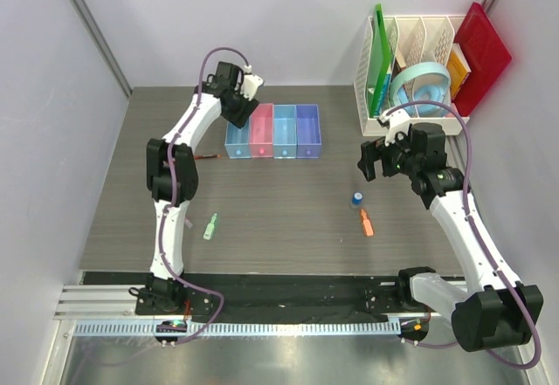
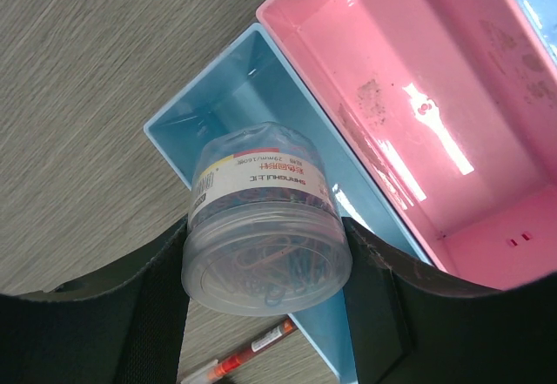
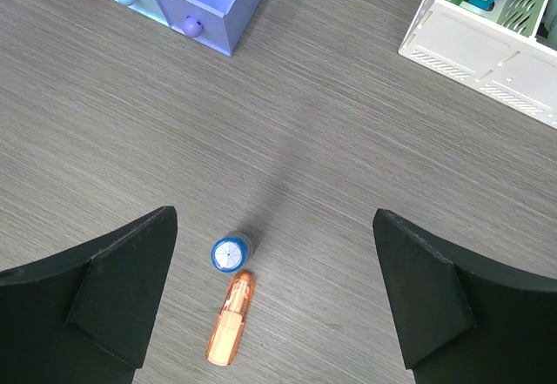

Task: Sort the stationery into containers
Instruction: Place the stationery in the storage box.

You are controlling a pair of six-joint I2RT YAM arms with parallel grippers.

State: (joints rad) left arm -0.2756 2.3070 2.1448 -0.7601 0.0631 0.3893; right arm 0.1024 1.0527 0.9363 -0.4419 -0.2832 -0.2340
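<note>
clear round tub of paper clips is clamped in the left gripper, hanging just over the end light-blue bin beside the pink bin. the step looks like the drop: next, lower it in and let go. the right gripper is spread wide and empty above the table.

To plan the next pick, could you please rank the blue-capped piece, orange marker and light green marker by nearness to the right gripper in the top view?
From the right gripper:
1. Blue-capped piece, just toward the bases.
2. Orange marker, just beyond that.
3. Light green marker, far left.
</note>
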